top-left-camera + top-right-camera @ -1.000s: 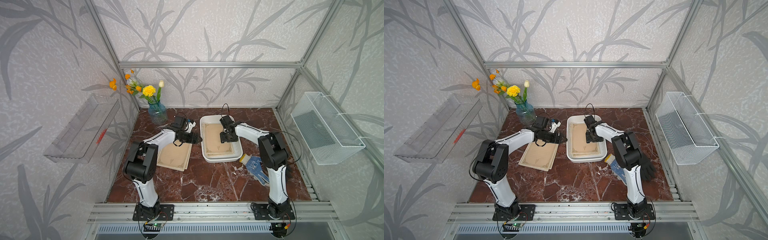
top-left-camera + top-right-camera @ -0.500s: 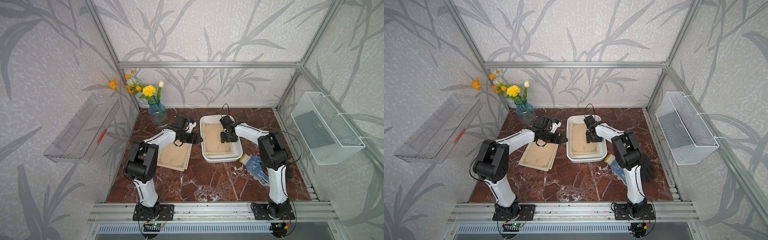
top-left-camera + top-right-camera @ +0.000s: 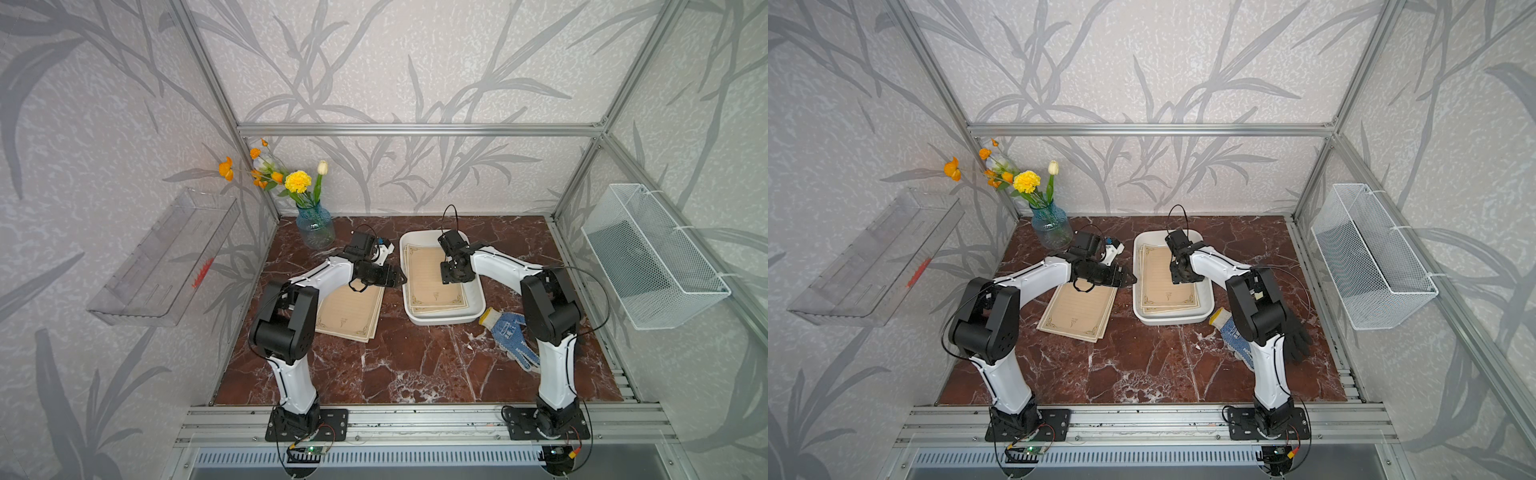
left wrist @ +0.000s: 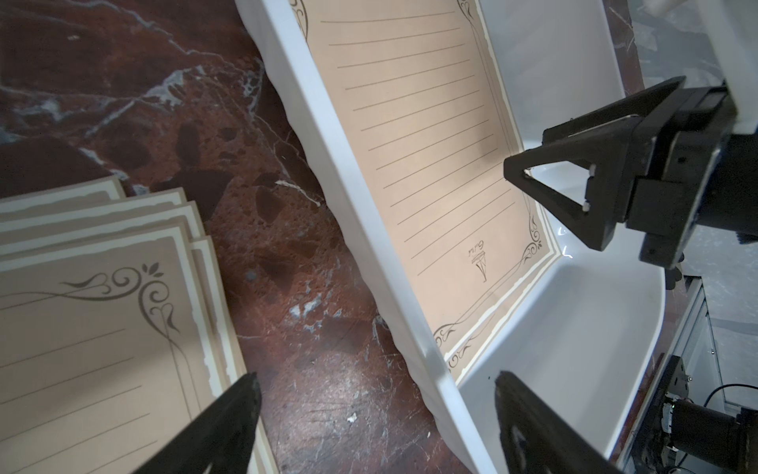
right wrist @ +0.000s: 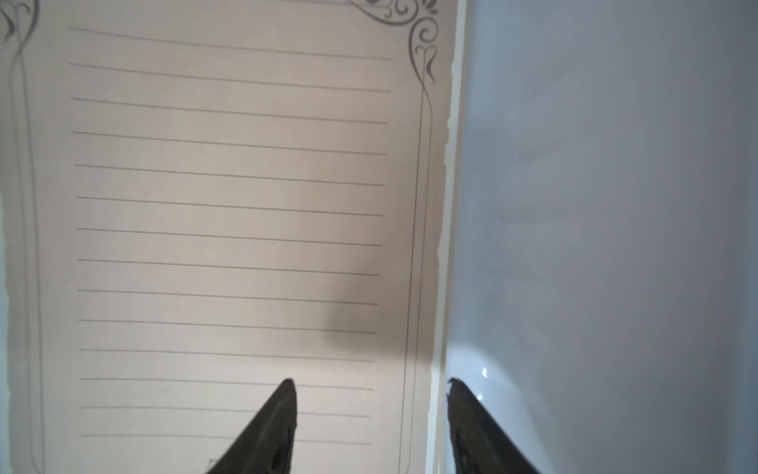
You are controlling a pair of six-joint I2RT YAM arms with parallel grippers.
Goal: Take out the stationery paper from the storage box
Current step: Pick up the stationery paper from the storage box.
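Tan ruled stationery paper (image 3: 428, 278) with scroll corners is lying in the storage box (image 3: 440, 319).
The right gripper (image 5: 369, 383) is straddling its edge, jaws spread; the left gripper (image 4: 375, 377) is gaping empty just outside the box.

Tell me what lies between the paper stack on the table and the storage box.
Bare marble tabletop separates the paper stack and storage box in the left wrist view; the open left gripper hovers over it.

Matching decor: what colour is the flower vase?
The vase is translucent teal-blue glass, clearest in a top view.
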